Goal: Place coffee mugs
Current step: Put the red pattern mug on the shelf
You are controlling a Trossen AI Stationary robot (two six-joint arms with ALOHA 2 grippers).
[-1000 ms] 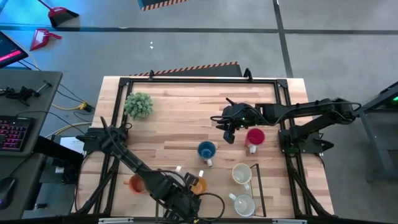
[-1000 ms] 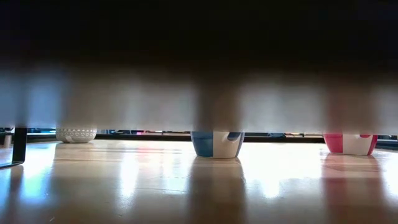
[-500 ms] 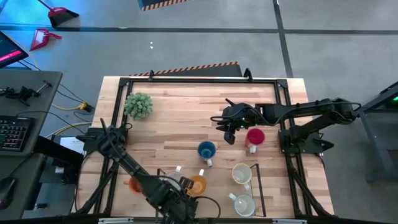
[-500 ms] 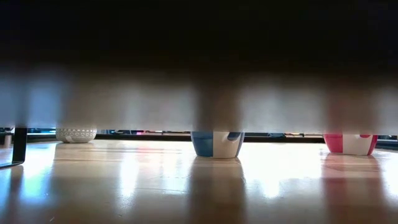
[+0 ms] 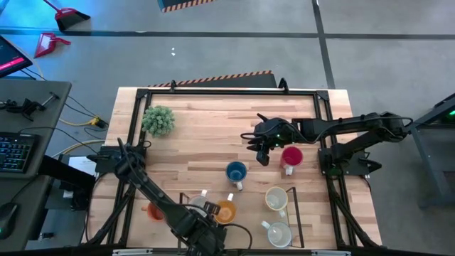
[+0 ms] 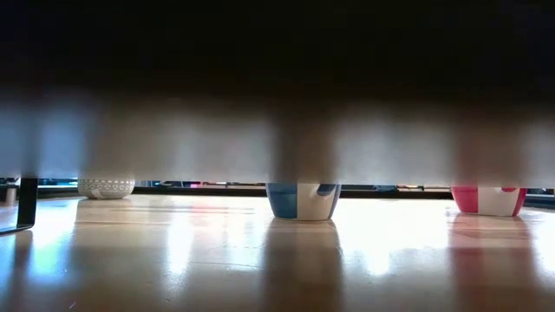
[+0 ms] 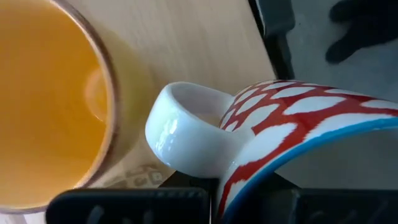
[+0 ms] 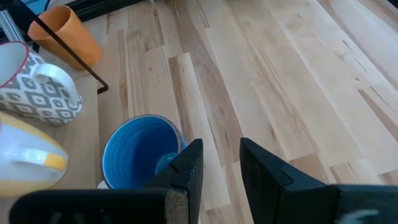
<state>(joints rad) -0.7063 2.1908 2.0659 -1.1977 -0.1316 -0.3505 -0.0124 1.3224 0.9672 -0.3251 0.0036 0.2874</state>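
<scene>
My left gripper (image 5: 204, 215) is at the table's near edge, above a red-and-white patterned mug (image 7: 292, 118) with a blue rim and a white handle. An orange mug (image 5: 225, 211) (image 7: 43, 99) stands right beside that handle. A second orange mug (image 5: 152, 210) stands farther left. My right gripper (image 5: 261, 148) (image 8: 214, 168) hovers over the table's middle, slightly open and holding nothing. It is beside the red mug (image 5: 291, 156) (image 6: 488, 199) and beyond the blue mug (image 5: 236, 171) (image 8: 140, 149). Two white mugs (image 5: 276, 198) (image 5: 279, 233) stand near the right front. My left gripper is over the patterned mug's wall beside the handle (image 7: 225, 183), coming from above. Its two fingers (image 7: 124, 205) lie at the picture's bottom edge, so how deep the wall sits between them, if at all, does not show. I cannot tell whether the mug is lifted or resting.
A bushy potted plant (image 5: 158, 119) (image 6: 106, 187) stands at the far left. A thin black frame (image 5: 293, 213) (image 8: 68, 50) runs beside the near mugs. A grey-patterned mug (image 8: 31, 87) shows in the right wrist view. Bare wood (image 5: 206, 135) lies between plant and right gripper.
My left arm has drawn back a little toward the table's near-left, so the orange mug beside it shows more fully now. My right arm and the other mugs have kept still.
</scene>
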